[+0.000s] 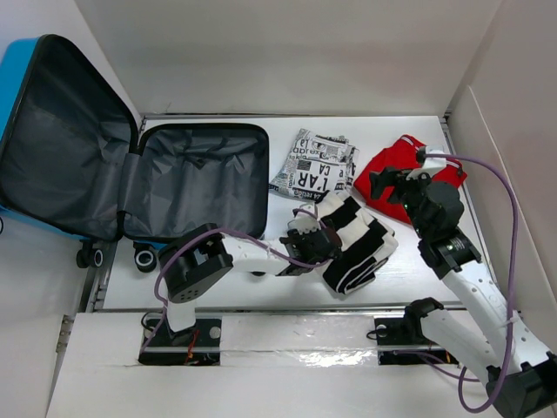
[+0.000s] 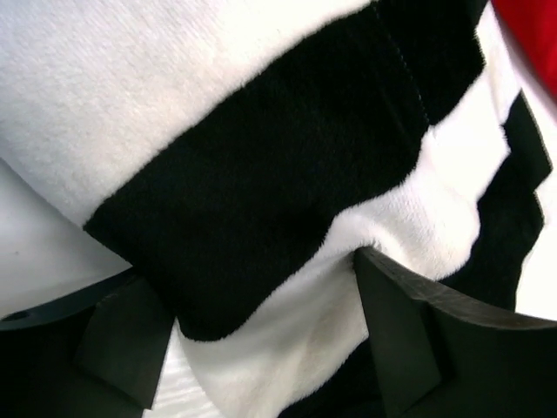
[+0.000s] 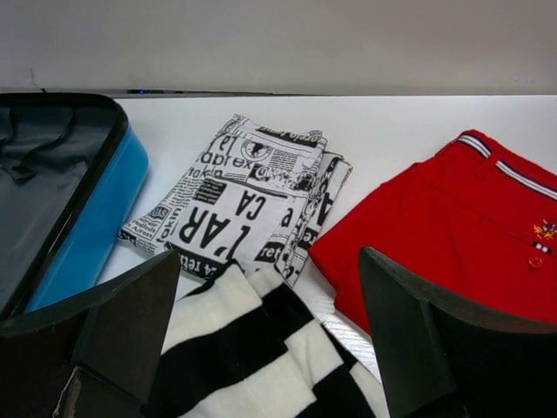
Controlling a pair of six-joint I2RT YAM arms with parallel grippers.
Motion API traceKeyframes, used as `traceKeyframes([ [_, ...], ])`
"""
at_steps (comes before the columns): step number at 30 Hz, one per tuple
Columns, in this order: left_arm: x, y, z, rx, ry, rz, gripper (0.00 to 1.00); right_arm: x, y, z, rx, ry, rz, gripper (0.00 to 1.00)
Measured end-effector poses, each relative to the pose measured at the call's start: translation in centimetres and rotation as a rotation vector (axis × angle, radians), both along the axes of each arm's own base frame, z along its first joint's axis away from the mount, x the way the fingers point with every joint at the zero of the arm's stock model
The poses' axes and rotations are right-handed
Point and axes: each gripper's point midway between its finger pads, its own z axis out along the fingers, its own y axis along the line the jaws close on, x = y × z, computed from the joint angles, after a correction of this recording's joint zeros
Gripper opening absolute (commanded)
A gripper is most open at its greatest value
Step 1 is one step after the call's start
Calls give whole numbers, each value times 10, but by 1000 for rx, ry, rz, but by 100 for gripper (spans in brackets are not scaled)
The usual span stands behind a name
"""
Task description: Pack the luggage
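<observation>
The luggage (image 1: 198, 178), a bright-blue suitcase with dark grey lining, lies open at the left, its lid raised against the left wall. Its blue wall also shows in the right wrist view (image 3: 87, 228). A black-and-white striped garment (image 1: 361, 242) lies folded at the front centre. My left gripper (image 1: 315, 244) is open at its left edge, and the striped cloth (image 2: 261, 174) lies between the spread fingers (image 2: 400, 331). My right gripper (image 1: 389, 185) is open and empty, hovering over the red shorts (image 1: 409, 165). It points almost level across the table.
A folded newspaper-print garment (image 1: 315, 164) lies between the suitcase and the red shorts, and both also show in the right wrist view, the print (image 3: 244, 200) left of the shorts (image 3: 452, 226). Suitcase wheels (image 1: 144, 259) stand at the front left. White walls enclose the table.
</observation>
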Motion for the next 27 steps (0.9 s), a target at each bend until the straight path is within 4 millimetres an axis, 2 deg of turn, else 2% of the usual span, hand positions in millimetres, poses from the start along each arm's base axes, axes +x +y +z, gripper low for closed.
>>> traceKeyframes([
  [1,2,0,-1,-5,-7,5,55,0,0,0,1,-1,2,88],
  [4,4,6,-7,-8,-27,9,37,-1,1,1,2,-4,5,87],
  [8,8,9,-9,-1,-66,-7,26,-4,1,5,6,-18,14,87],
  [13,19,11,-3,57,-131,-72,0,-11,0,15,18,-51,22,87],
  [16,30,13,9,116,-178,-123,0,-12,0,16,21,-58,21,88],
  [20,43,9,50,147,-251,-204,0,-11,0,10,17,-45,21,88],
  [24,60,10,123,45,-322,-283,0,-12,0,12,21,-50,20,88],
  [27,96,35,183,-25,-391,-260,0,-14,-1,15,26,-61,19,88],
])
